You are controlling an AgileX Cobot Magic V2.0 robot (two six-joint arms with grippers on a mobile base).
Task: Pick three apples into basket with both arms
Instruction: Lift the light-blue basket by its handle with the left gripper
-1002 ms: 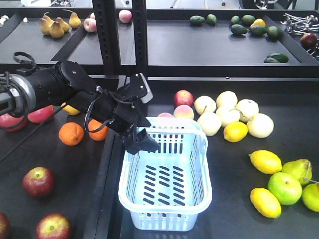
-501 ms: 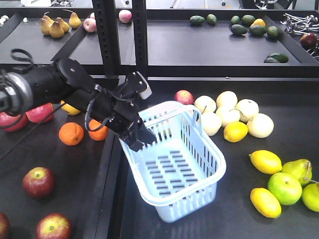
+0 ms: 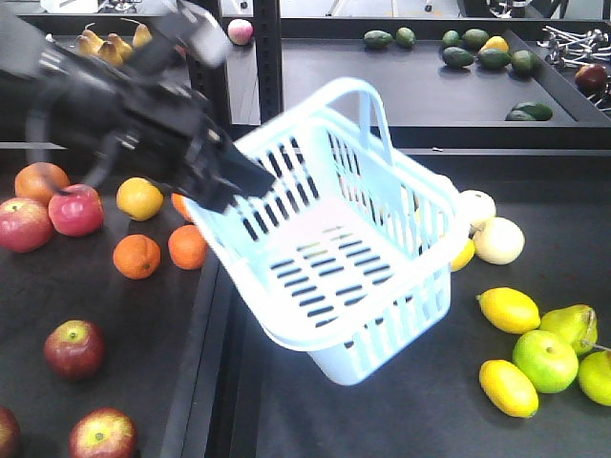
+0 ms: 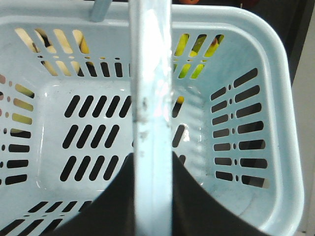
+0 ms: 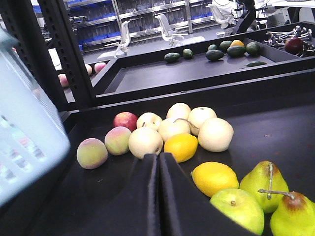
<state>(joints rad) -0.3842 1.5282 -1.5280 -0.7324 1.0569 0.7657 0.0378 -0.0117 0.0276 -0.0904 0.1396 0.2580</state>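
Above the dark bench point(image 3: 430, 420), near its middle, the pale blue-white slotted plastic basket point(image 3: 382, 324) hangs tilted and clear of the surface. The left wrist view shows its floor bare. The black left pincer point(image 3: 227, 179), blurred in the front view, is clamped on a pale bar of the basket that runs between its jaws. The black right pincer point(image 5: 158, 157) grips nothing; its fingers are pressed together, low in front of the yellow and green fruit on the right side of the bench.

By my judgement the step in hand is carrying the basket, with no apple gathered yet. The next move calls for setting it down level within reach of the apples, letting go, then reaching for the first one.

Counted: one basket, two pincers, and three dull maroon round apples at seven to eight o'clock of the basket: one point(image 3: 74, 348), another point(image 3: 102, 434), and a third cut by the frame edge point(image 3: 5, 431). None is in the basket. Two brighter pink-red apples point(image 3: 76, 210) lie at nine o'clock.
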